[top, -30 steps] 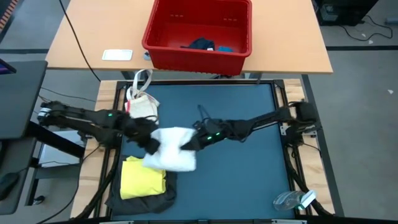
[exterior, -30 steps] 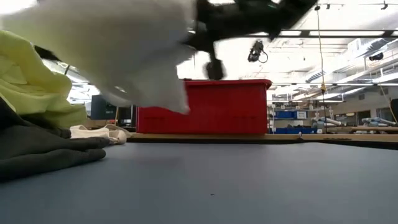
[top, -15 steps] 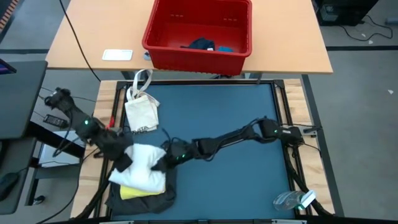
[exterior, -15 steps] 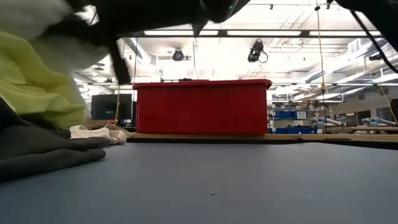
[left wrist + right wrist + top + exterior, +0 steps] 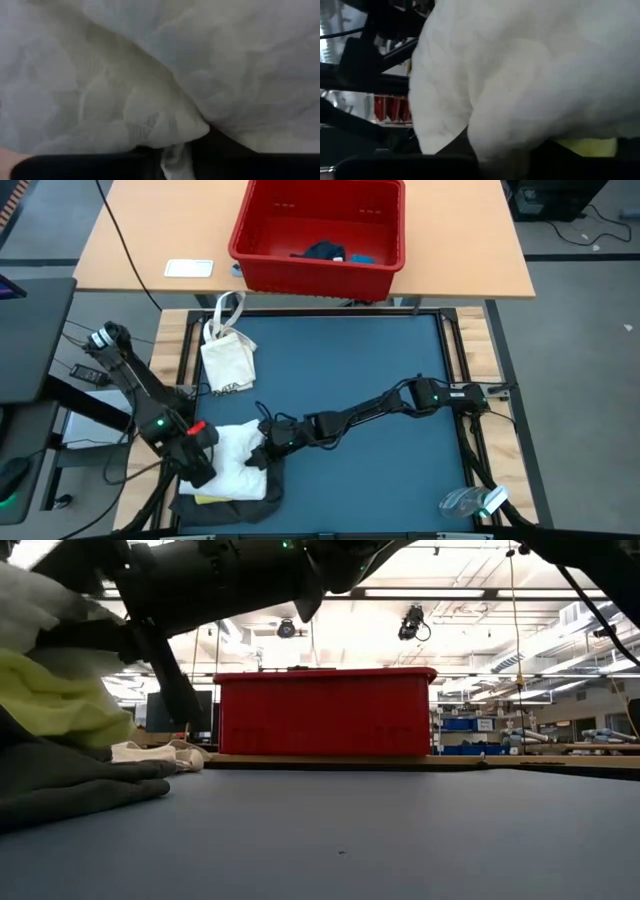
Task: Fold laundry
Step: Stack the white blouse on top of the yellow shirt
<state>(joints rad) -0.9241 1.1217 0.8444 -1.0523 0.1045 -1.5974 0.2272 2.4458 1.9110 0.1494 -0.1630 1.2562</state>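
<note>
The white cloth (image 5: 235,460) lies bunched at the table's near left, on top of the yellow T-shirt (image 5: 203,498), of which only a sliver shows. Under both lies the dark grey garment (image 5: 245,505). My left gripper (image 5: 205,463) is at the cloth's left side and my right gripper (image 5: 262,457) at its right side, each shut on it. The low view shows the stack from the side: white cloth (image 5: 30,610), yellow T-shirt (image 5: 50,705), grey garment (image 5: 60,785). My left gripper pinches a bunched fold of the white cloth (image 5: 175,157) at its left side between its two fingers, pointing steeply down from above. The cloth rests on the yellow T-shirt. My right gripper pinches the cloth's right side (image 5: 502,152) between its fingers, reaching in nearly level from the table's right. The cloth bulges slack ahead of the fingers and rests on the pile.
A red basket (image 5: 318,270) stands on the wooden table beyond the far edge and holds a dark navy garment (image 5: 322,250) and a small blue piece (image 5: 360,256). A small white bag (image 5: 228,360) lies at the mat's far left. A clear plastic item (image 5: 468,502) sits at the near right corner.
Both grippers have carried the white cloth from the table's middle toward the near left corner and down. The cloth, held in the air before, now lies on the yellow T-shirt and covers most of it.
</note>
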